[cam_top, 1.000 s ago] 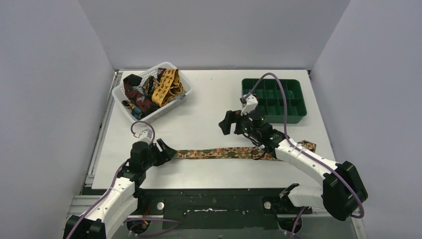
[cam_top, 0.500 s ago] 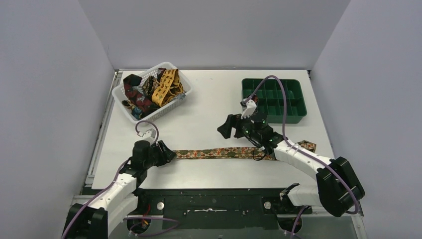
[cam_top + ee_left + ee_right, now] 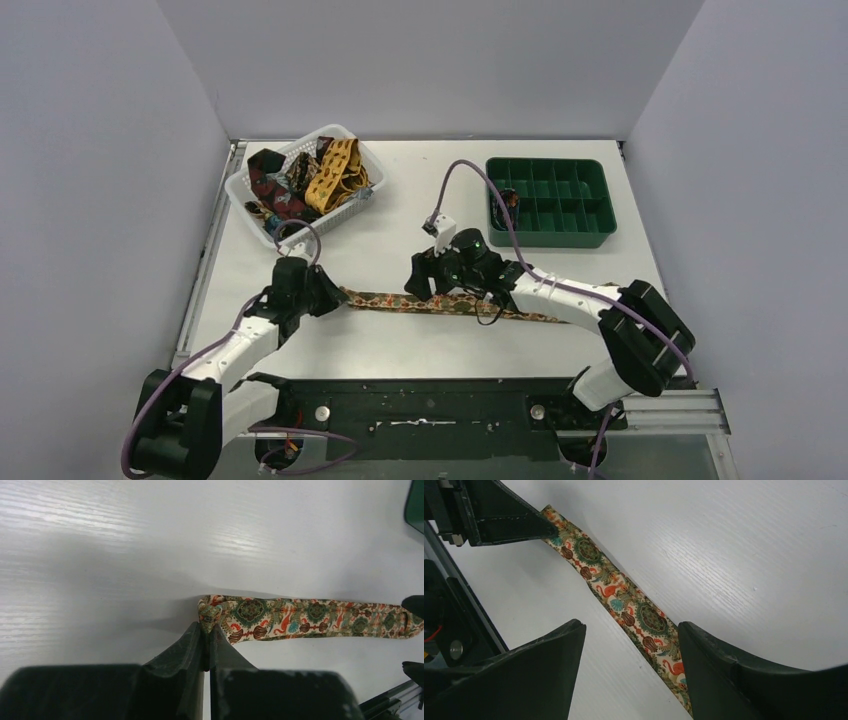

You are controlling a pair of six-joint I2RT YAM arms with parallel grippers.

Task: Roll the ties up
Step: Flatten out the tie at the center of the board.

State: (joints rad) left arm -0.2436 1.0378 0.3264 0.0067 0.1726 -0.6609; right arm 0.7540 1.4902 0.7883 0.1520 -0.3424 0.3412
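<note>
A multicoloured patterned tie [image 3: 380, 299] lies stretched out flat across the near part of the white table. My left gripper [image 3: 338, 296] is shut on its folded narrow left end, and the left wrist view shows the fabric pinched at the fingertips [image 3: 206, 630], with the tie [image 3: 300, 619] running off to the right. My right gripper [image 3: 418, 280] hovers over the tie's middle, open. In the right wrist view the tie [image 3: 624, 597] runs diagonally between and under the two spread fingers [image 3: 630, 626]. More ties [image 3: 320, 180], dark red and mustard, are piled in a white basket [image 3: 237, 183].
A green compartment tray [image 3: 545, 241] stands at the back right of the table. The white basket stands at the back left. Grey walls enclose three sides. Purple cables loop above both wrists.
The left gripper has shut on the tie's left end. The right arm has slid left along the tie toward the left gripper, its jaws narrowing.
</note>
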